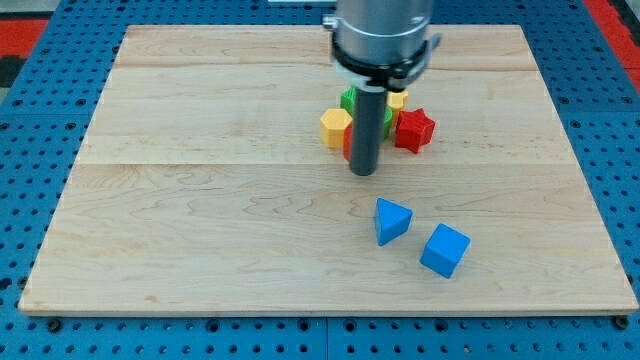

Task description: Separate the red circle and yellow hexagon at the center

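The yellow hexagon (335,127) sits near the board's centre, at the left of a tight cluster. The red circle (348,143) shows only as a sliver just right of it, mostly hidden behind the rod. My tip (364,171) rests on the board just below the cluster, right of and below the hexagon. I cannot tell whether the rod touches the red circle. A red star (414,129) lies at the cluster's right. A green block (348,98) and another yellow block (398,99) peek out behind the rod.
A blue triangle (392,220) and a blue cube (445,250) lie toward the view's bottom right. The wooden board (200,200) rests on a blue perforated table. The arm's grey body hangs over the board's top centre.
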Robot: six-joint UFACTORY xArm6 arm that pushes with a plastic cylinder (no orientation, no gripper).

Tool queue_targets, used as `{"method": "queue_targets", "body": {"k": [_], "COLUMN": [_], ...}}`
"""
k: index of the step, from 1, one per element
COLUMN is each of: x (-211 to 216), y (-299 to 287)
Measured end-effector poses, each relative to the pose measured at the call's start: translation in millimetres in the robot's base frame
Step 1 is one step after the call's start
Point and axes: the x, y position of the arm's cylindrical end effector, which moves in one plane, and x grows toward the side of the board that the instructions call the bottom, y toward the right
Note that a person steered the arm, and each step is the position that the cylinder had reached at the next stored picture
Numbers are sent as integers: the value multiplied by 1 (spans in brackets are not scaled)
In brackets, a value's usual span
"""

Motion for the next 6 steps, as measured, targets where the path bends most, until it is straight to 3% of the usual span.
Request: {"method": "queue_targets", "body": {"k": [1, 3, 5, 6], "x": [-3, -19, -38, -29], "y": [-4, -114, -34, -22]}}
